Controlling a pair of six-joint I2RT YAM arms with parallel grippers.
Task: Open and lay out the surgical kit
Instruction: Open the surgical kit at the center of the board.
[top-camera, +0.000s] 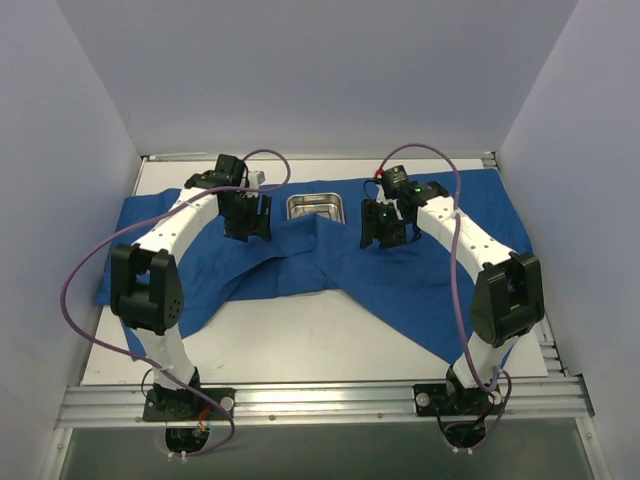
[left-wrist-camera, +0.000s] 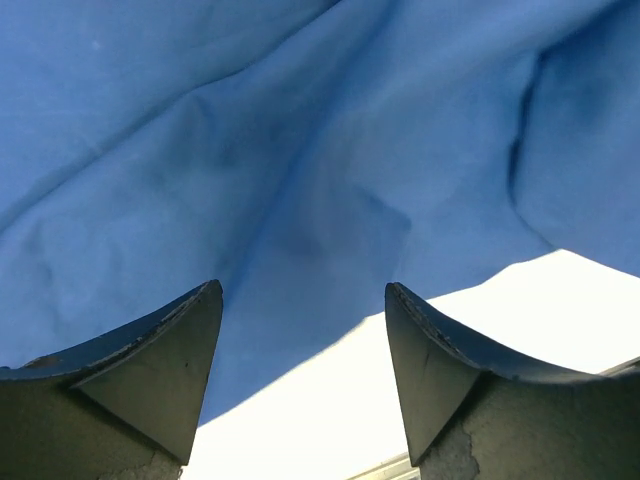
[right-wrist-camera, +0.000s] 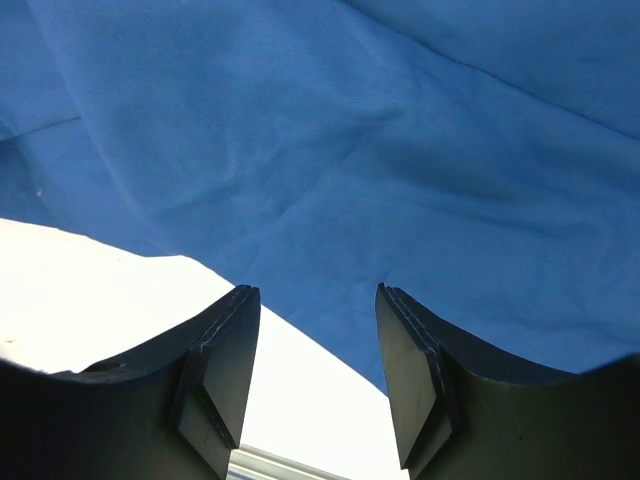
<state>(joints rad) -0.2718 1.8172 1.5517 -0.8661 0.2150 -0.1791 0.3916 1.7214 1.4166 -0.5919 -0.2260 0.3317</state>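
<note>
Both arms hover over the blue cloth wrap (top-camera: 420, 280), which lies rumpled across the far half of the bench (top-camera: 300, 345), its near edge sagging in uneven folds. The steel tray (top-camera: 316, 207) sits at the far centre between the arms, with cloth on either side. Your left fingers (left-wrist-camera: 160, 380) stand wide and empty; your right fingers (right-wrist-camera: 420, 370) are somewhat narrower, also empty. No instruments show. The wrap looks light, limp and quick to bunch, so pinch a free edge or corner and draw it flat.

1 cloth (top-camera: 400, 280), 1 tray (top-camera: 316, 208), 2 arms (top-camera: 190, 215) (top-camera: 470, 235).
</note>
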